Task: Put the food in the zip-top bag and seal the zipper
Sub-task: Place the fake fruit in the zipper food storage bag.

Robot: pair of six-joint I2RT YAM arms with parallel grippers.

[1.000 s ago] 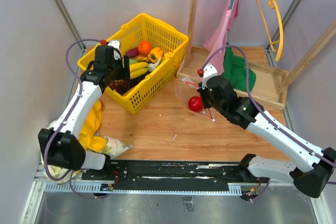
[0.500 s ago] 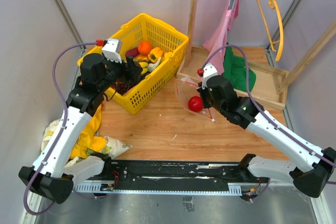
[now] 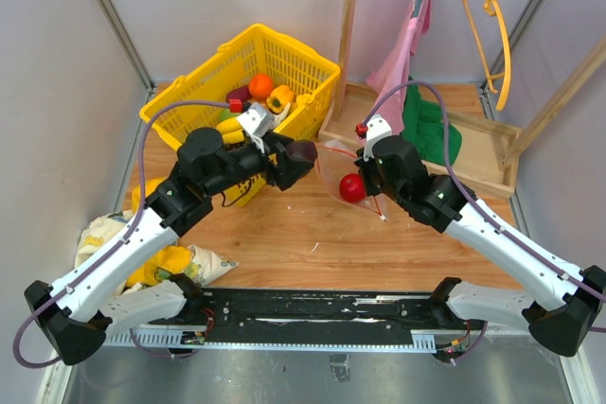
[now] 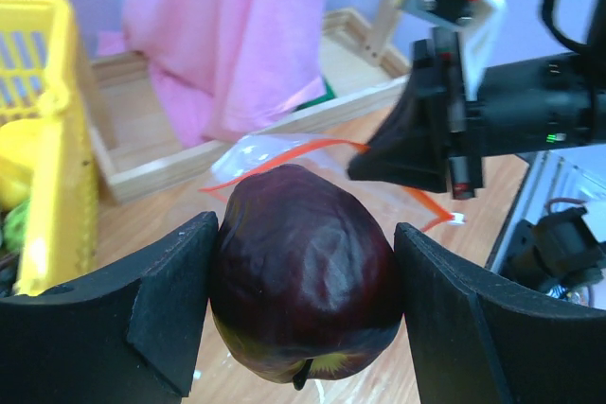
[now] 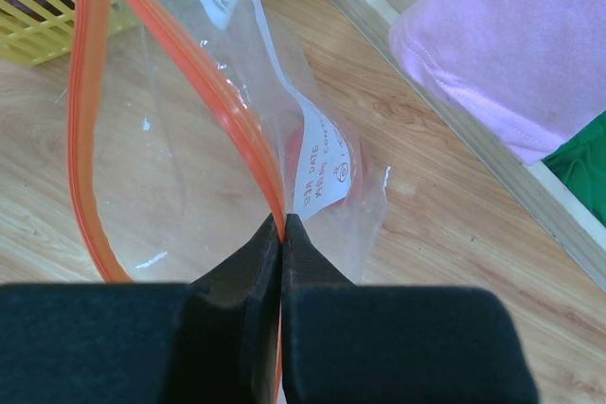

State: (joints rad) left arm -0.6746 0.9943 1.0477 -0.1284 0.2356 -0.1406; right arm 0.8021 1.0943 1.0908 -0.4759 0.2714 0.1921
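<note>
The left claw (image 3: 296, 159) stands wide, clamped on a dark purple plum-shaped toy fruit (image 4: 303, 272) held above the wooden surface (image 3: 284, 234), just beside the yellow mesh basket (image 3: 248, 33). The right claw (image 5: 282, 232) is pinched tight on the red zipper strip (image 5: 83, 139) of the crinkly clear plastic bag (image 5: 189, 139) at mid-surface, with a red toy apple (image 3: 352, 187) inside.

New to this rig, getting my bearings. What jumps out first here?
The left gripper clamps a dark purple toy fruit beside the yellow basket, facing the zip-top bag. The right gripper pinches the bag's red zipper, holding the mouth open; a red apple lies inside.
</note>
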